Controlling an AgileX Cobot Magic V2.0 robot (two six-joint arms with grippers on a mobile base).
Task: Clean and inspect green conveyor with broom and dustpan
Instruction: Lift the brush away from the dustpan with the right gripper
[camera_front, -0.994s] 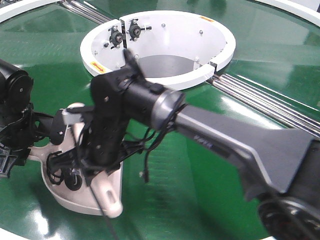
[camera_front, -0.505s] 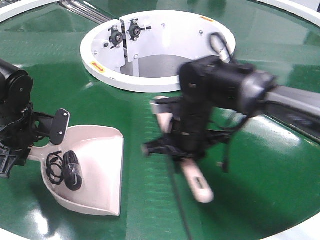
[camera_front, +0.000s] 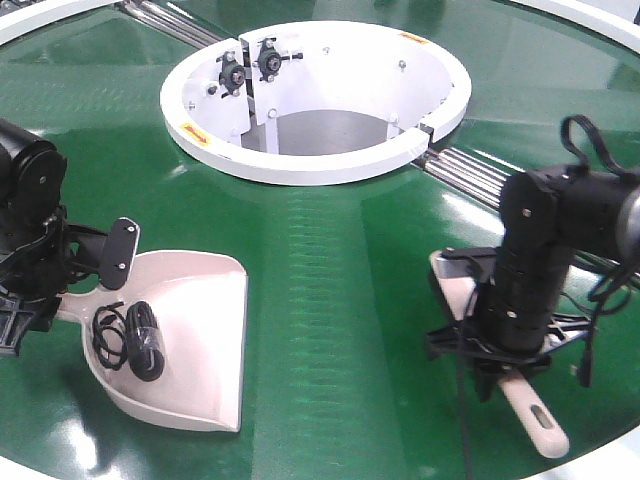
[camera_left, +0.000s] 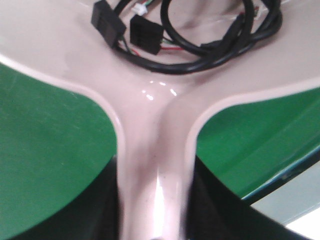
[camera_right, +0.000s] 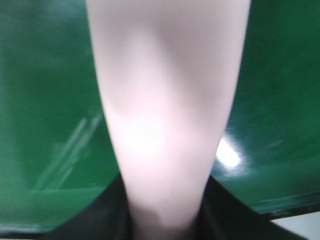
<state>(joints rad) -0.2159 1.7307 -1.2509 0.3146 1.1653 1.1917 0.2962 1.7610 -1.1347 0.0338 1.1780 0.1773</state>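
The green conveyor (camera_front: 330, 260) fills the front view. The dustpan (camera_front: 200, 330) lies flat on it at the left, with a bundle of black cables (camera_front: 132, 340) inside. My left gripper (camera_front: 85, 295) is shut on the dustpan's handle; in the left wrist view the handle (camera_left: 155, 165) runs between the dark jaws of that gripper (camera_left: 155, 212), with the cables (camera_left: 190, 45) beyond. My right gripper (camera_front: 505, 350) is shut on the broom (camera_front: 535, 415) at the right, low over the belt. The broom (camera_right: 165, 100) fills the right wrist view above the gripper (camera_right: 165, 215); its bristles are hidden.
The white ring-shaped hub (camera_front: 315, 100) stands at the back centre. Silver rollers (camera_front: 475, 175) run from it toward the right, just behind my right arm. The conveyor's outer edge (camera_front: 600, 455) is close to the broom's handle end.
My right arm has swung from over the dustpan at the left across to the right side, carrying the broom. The dustpan, now uncovered, and my left arm have not moved.
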